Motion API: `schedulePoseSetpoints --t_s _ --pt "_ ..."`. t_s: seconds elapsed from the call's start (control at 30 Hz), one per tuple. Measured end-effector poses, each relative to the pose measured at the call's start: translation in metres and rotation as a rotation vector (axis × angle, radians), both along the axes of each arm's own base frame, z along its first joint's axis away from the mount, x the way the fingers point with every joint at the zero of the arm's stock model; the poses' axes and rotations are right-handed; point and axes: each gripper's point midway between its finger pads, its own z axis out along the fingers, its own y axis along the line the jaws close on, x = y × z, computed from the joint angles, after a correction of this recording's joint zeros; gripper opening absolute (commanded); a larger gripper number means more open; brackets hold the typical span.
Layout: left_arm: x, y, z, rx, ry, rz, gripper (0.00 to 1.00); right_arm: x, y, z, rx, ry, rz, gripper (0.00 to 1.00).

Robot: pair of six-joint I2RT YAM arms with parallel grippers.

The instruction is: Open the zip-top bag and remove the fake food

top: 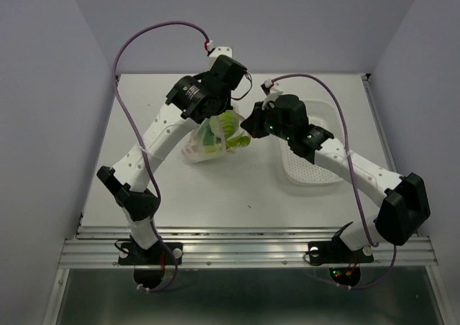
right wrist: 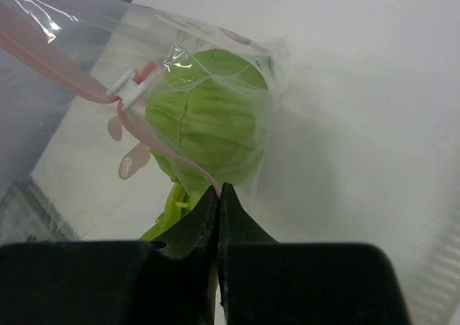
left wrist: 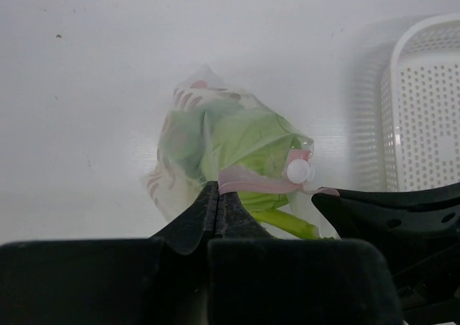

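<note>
The zip-top bag (top: 203, 147) is lifted at its mouth between the two arms, mid-table. In the left wrist view my left gripper (left wrist: 218, 187) is shut on the bag's pink zip strip (left wrist: 251, 181), close to the white slider (left wrist: 297, 170). The right gripper (right wrist: 219, 188) is shut on the strip's other lip. Fake food sits inside the bag: a round light-green cabbage head (right wrist: 208, 116) and a green stalk (right wrist: 167, 211) below it. More green leaves (top: 228, 124) show at the bag's mouth. The black body of the right gripper (left wrist: 402, 210) is just beside the left one.
A white perforated basket (top: 310, 168) lies on the table to the right of the bag, under the right arm; its rim (left wrist: 402, 124) shows in the left wrist view. Walls close in the table at left, right and back.
</note>
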Motion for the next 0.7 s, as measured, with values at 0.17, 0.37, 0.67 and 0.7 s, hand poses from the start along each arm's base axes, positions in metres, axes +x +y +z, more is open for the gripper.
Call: schedulePoseSetpoints --t_s 0.17,0.37,0.67,0.7 --pt "0.004 -0.005 -0.049 0.062 0.058 -0.032 0.00 0.006 0.002 -0.038 -0.034 0.071 -0.024 0.01" --pt "-0.006 -0.013 -0.113 0.092 0.184 -0.082 0.00 0.001 -0.018 -0.096 -0.130 0.172 -0.103 0.29" --pt "-0.005 -0.034 -0.106 -0.020 0.160 -0.135 0.00 -0.016 -0.029 -0.068 -0.082 0.130 -0.103 0.79" --pt "-0.006 -0.034 -0.106 -0.025 0.161 -0.139 0.00 -0.019 -0.028 -0.056 -0.061 0.106 -0.085 0.85"
